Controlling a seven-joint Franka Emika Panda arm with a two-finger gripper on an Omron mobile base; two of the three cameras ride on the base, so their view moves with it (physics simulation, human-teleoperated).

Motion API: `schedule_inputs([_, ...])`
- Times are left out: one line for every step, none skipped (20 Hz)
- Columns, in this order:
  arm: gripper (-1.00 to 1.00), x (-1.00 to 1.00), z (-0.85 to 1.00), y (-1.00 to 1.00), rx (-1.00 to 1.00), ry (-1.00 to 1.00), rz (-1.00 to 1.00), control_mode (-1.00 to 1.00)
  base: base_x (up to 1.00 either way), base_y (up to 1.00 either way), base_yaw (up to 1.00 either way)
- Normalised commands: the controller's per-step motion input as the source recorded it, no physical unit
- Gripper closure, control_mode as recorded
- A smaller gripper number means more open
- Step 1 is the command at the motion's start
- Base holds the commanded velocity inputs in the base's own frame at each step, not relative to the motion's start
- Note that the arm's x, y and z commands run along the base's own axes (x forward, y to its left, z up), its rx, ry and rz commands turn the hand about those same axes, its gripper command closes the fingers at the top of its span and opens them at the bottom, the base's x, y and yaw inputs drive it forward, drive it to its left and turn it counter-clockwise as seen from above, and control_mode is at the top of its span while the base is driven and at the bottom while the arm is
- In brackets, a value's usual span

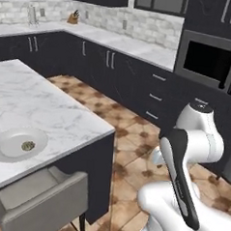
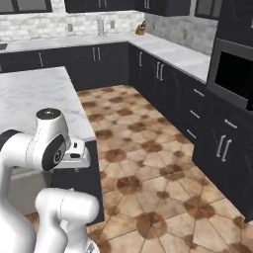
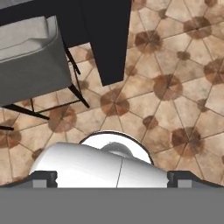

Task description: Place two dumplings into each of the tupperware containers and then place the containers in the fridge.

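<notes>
One small olive speckled dumpling (image 1: 28, 145) lies on a round white plate (image 1: 41, 137) at the near left of the marble island. My arm is folded up beside the island with the hand pointing down at the tiled floor. In the hand view my gripper (image 3: 113, 180) is open, its two dark fingertips (image 3: 43, 179) far apart, with nothing held between them. The tupperware containers and the fridge are out of view.
A grey chair (image 1: 39, 200) (image 3: 30, 57) stands tucked against the island's (image 1: 41, 98) (image 2: 34, 94) near end. Dark cabinets with a marble counter (image 1: 131, 43) line the far wall, and a black built-in oven (image 1: 208, 60) sits at the right. Brown tiled floor (image 2: 148, 163) lies between.
</notes>
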Motion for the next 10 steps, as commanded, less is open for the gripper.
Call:
schedule_inputs([-1.0,0.0,0.0,0.0,0.0,0.0,0.0,1.0,0.0,0.39,0.4])
schedule_inputs([-1.0,0.0,0.0,0.0,0.0,0.0,0.0,1.0,0.0,0.38,0.4])
schedule_inputs([-1.0,0.0,0.0,0.0,0.0,0.0,0.0,1.0,-0.02,0.44,0.37])
schedule_inputs([-1.0,0.0,0.0,0.0,0.0,0.0,0.0,1.0,-0.06,0.51,0.31])
schedule_inputs([-1.0,0.0,0.0,0.0,0.0,0.0,0.0,1.0,-0.11,0.58,0.29])
schedule_inputs([-1.0,0.0,0.0,0.0,0.0,0.0,0.0,1.0,-0.09,0.57,0.26])
schedule_inputs([-1.0,0.0,0.0,0.0,0.0,0.0,0.0,1.0,-0.05,0.6,0.26])
schedule_inputs([-1.0,0.0,0.0,0.0,0.0,0.0,0.0,1.0,0.0,0.56,0.25])
schedule_inputs([-1.0,0.0,0.0,0.0,0.0,0.0,0.0,1.0,0.0,0.53,0.24])
schedule_inputs([-1.0,0.0,0.0,0.0,0.0,0.0,0.0,1.0,0.0,0.5,0.23])
